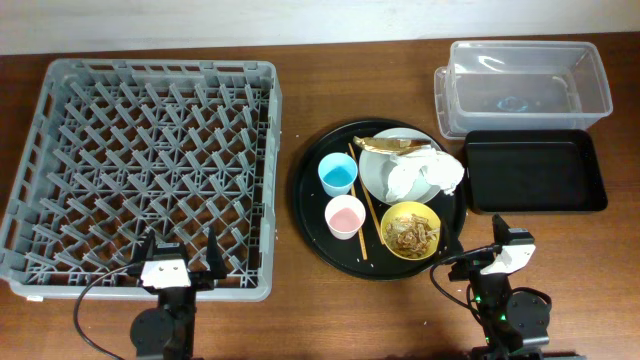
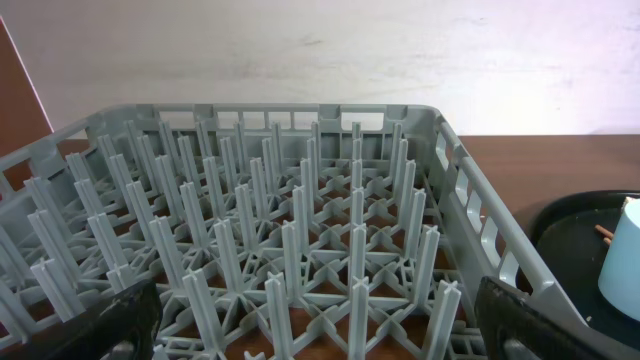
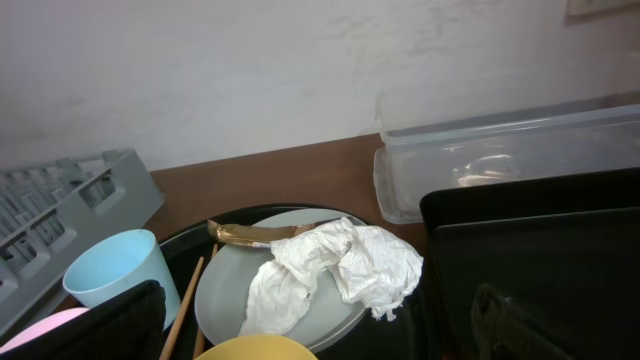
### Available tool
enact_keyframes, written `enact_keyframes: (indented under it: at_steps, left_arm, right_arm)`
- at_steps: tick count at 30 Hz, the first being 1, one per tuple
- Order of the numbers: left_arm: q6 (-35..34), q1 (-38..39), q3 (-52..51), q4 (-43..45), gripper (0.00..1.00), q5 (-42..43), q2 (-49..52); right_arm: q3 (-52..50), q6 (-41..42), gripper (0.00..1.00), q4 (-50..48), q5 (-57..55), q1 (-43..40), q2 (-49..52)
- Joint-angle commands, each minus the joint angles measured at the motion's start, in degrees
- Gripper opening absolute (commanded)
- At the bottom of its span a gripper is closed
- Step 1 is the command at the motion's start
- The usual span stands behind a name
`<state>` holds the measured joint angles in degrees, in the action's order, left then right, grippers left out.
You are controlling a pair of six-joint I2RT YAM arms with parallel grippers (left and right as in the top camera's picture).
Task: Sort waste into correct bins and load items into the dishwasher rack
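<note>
The grey dishwasher rack (image 1: 150,170) fills the left of the table and holds nothing. On the round black tray (image 1: 310,215) sit the pale grey plate (image 1: 378,172) with crumpled white tissue (image 1: 425,172) and a brown-gold wrapper (image 1: 385,146), the light-blue cup (image 1: 338,176), the pink cup (image 1: 345,216), the chopsticks (image 1: 368,208) and the yellow bowl (image 1: 411,230) with brown scraps. The clear tub (image 1: 525,85) and black rectangular tray (image 1: 535,172) stand at the right. My left gripper (image 1: 182,262) is open over the rack's near edge. My right gripper (image 1: 497,243) is open near the bowl. The tissue also shows in the right wrist view (image 3: 335,270).
The wall runs along the table's far edge. Bare wood lies between the rack and the round tray, and along the front edge (image 1: 340,310) between the two arm bases.
</note>
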<state>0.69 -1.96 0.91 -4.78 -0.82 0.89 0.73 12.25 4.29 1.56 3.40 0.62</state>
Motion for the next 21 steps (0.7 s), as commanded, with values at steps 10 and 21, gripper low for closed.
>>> enact_keyframes:
  at_steps: [10,21]
  left_arm:
    - [1.11,-0.35,-0.42,-0.02,1.00,0.42,-0.55]
    - [1.11,-0.35,-0.42,-0.02,1.00,0.42,-0.55]
  right_arm:
    - [-0.42,0.44,0.98,0.13,0.33,0.39,-0.42]
    - [-0.42,0.22,0.98,0.15,-0.09,0.39,-0.42]
